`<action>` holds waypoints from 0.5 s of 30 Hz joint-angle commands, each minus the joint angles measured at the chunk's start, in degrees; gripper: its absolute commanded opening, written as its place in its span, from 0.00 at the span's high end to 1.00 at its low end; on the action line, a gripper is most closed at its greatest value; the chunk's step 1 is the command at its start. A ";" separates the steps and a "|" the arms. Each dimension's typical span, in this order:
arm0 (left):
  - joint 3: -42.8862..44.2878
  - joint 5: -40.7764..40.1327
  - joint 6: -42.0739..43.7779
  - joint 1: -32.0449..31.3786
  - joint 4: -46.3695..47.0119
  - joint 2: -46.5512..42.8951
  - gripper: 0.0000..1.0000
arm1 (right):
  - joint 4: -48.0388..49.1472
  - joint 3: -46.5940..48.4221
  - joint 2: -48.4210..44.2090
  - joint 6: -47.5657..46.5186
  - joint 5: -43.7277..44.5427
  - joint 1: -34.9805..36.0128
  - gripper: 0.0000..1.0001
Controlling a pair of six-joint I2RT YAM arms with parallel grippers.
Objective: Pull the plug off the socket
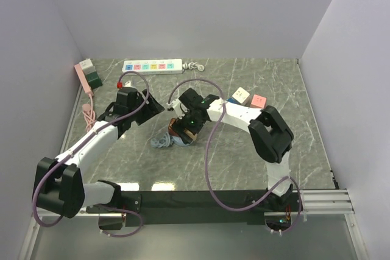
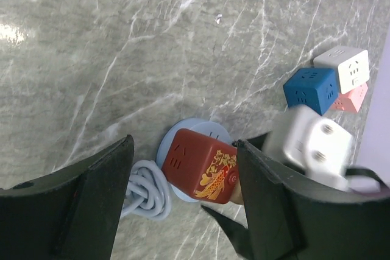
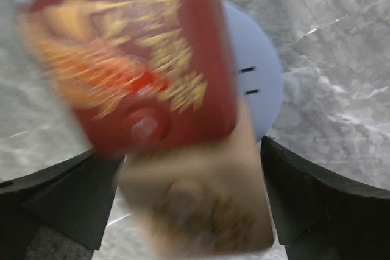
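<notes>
2 grippers gape: my left gripper [image 2: 183, 144] hovering, my right gripper [image 3: 189, 150] straddling the tan cube plug [image 2: 198, 165] on its round blue socket [image 2: 210, 129]; next I clamp, pull.

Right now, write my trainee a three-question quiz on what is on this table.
1. True or false: the red cube adapter sits on the long white power strip.
2. What lies right beside the light blue round socket? A. a coiled light blue cord B. a screwdriver C. a cup
3. Fill in: the left claw hovers above the table with its jaws ____.
Key: 1 false, the adapter sits on the round socket, and the strip lies apart at the far edge of the table; 2 A; 3 open.
</notes>
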 commanded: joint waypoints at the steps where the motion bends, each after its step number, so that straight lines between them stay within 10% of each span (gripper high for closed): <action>1: -0.77 0.78 -0.97 0.01 1.02 -2.68 0.26 | 1.03 3.10 2.46 0.65 -0.18 1.24 0.04; 5: -1.74 0.78 -0.97 0.09 0.76 -4.17 0.26 | 0.68 4.76 2.99 7.31 2.72 0.72 0.28; 9: -3.14 2.27 -1.41 0.09 2.07 -5.14 0.27 | 0.49 6.62 2.47 16.28 -4.55 -1.74 0.96; 15: -4.55 7.54 -4.13 0.09 4.54 -3.13 0.28 | 4.98 6.09 0.80 32.45 -6.77 -2.89 1.00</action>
